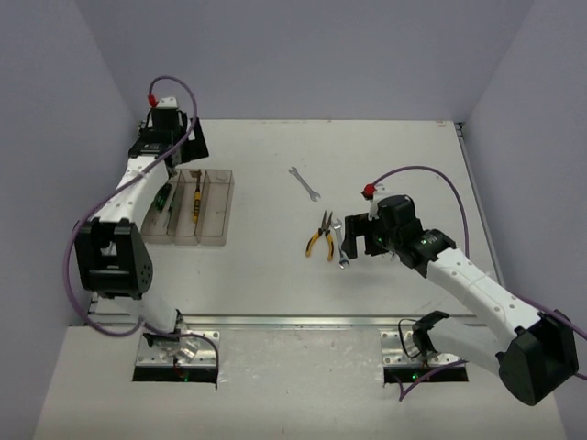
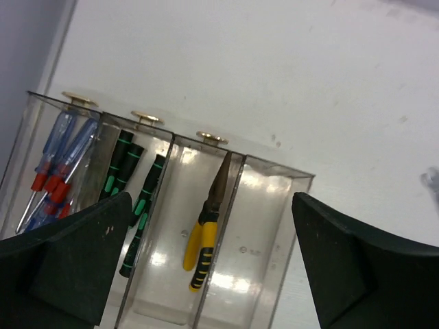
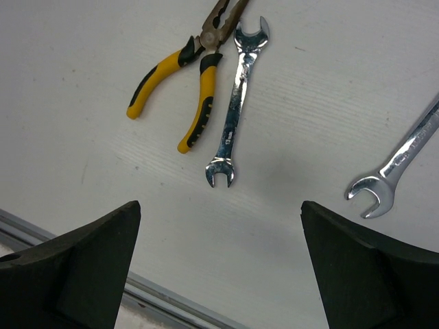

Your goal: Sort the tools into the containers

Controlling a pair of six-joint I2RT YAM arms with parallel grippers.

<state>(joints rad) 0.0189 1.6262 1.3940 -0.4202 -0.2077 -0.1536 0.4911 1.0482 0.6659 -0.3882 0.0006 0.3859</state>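
Observation:
The clear bins (image 1: 220,215) stand at the left. In the left wrist view the row (image 2: 274,205) holds blue and red screwdrivers (image 2: 58,168), green and black screwdrivers (image 2: 127,181) and yellow pliers (image 2: 204,233); the rightmost bin (image 2: 264,257) holds nothing. My left gripper (image 1: 182,147) (image 2: 211,199) hangs open and empty above the bins' far end. Yellow-handled pliers (image 1: 320,238) (image 3: 180,82) and a silver wrench (image 1: 341,246) (image 3: 234,103) lie mid-table. My right gripper (image 1: 355,236) (image 3: 219,205) is open and empty just right of them. Another wrench (image 1: 304,182) lies farther back.
A wrench end (image 3: 398,161) shows at the right of the right wrist view; I cannot tell whether it is the far one. A metal rail (image 1: 321,321) (image 3: 158,295) runs along the table's front edge. Grey walls close in the left, back and right.

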